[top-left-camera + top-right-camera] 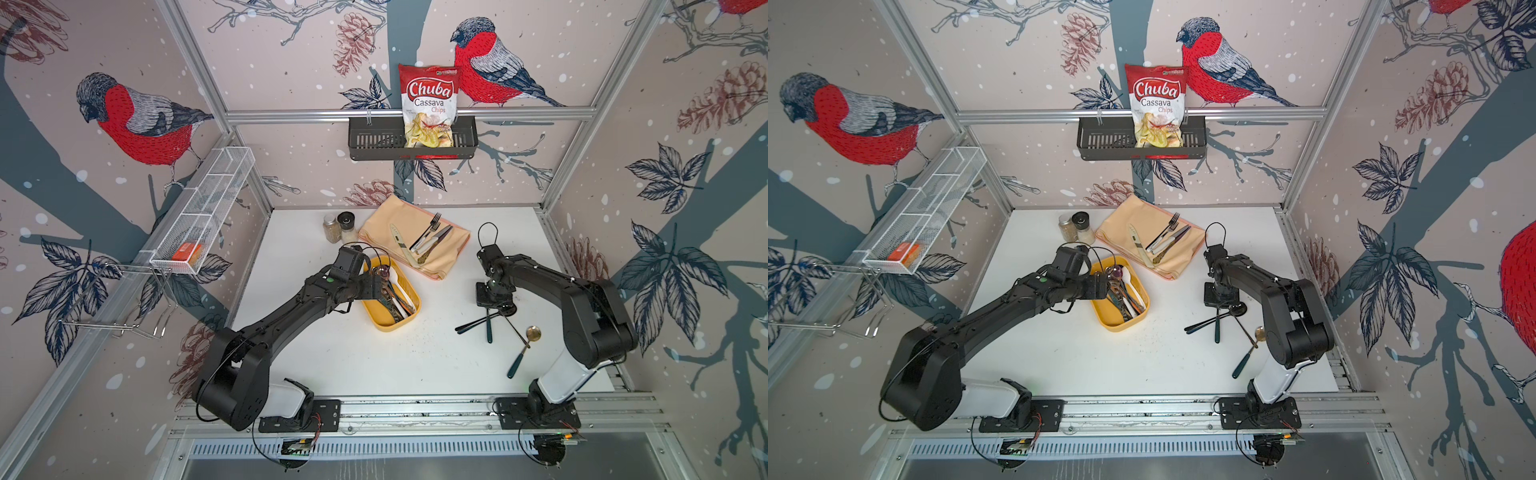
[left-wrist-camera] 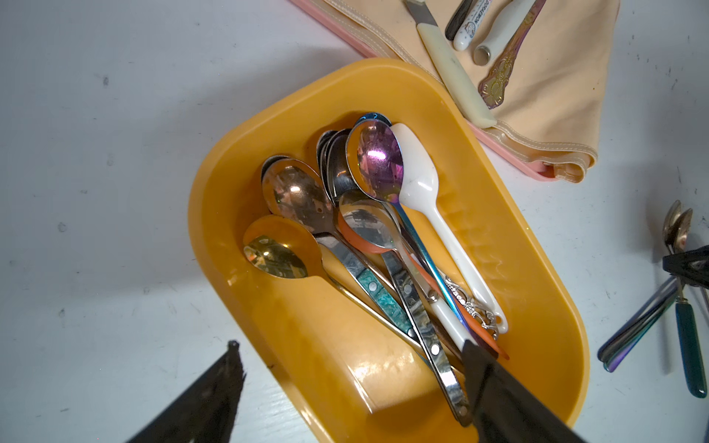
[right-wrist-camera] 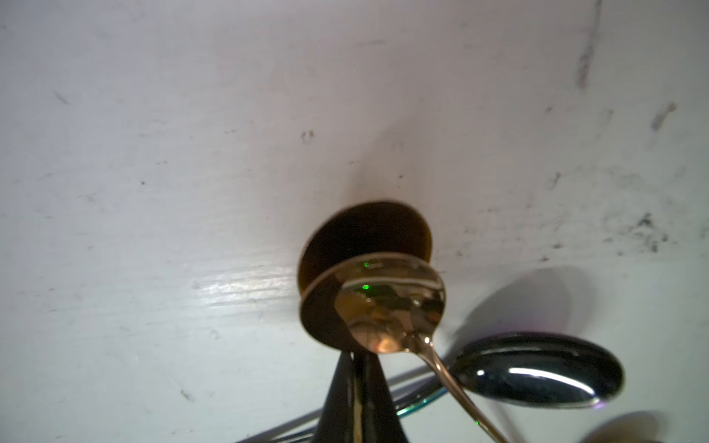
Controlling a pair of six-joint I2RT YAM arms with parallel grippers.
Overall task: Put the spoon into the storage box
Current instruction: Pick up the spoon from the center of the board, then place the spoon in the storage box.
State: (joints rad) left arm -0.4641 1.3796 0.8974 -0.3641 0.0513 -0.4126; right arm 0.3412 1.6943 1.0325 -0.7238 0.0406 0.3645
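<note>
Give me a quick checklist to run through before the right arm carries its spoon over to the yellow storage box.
1. Grip: right end effector is shut on the round-bowled spoon: ok.
2. Held spoon free of the others: not ok. A gold spoon overlaps its bowl and a dark spoon lies close beside it.
3. Room in the storage box: ok. There is bare floor beside the stored spoons.
4. Drop path over the box clear: not ok. The left end effector hangs open above it.
5. Held spoon lifted off the table: cannot tell.
</note>
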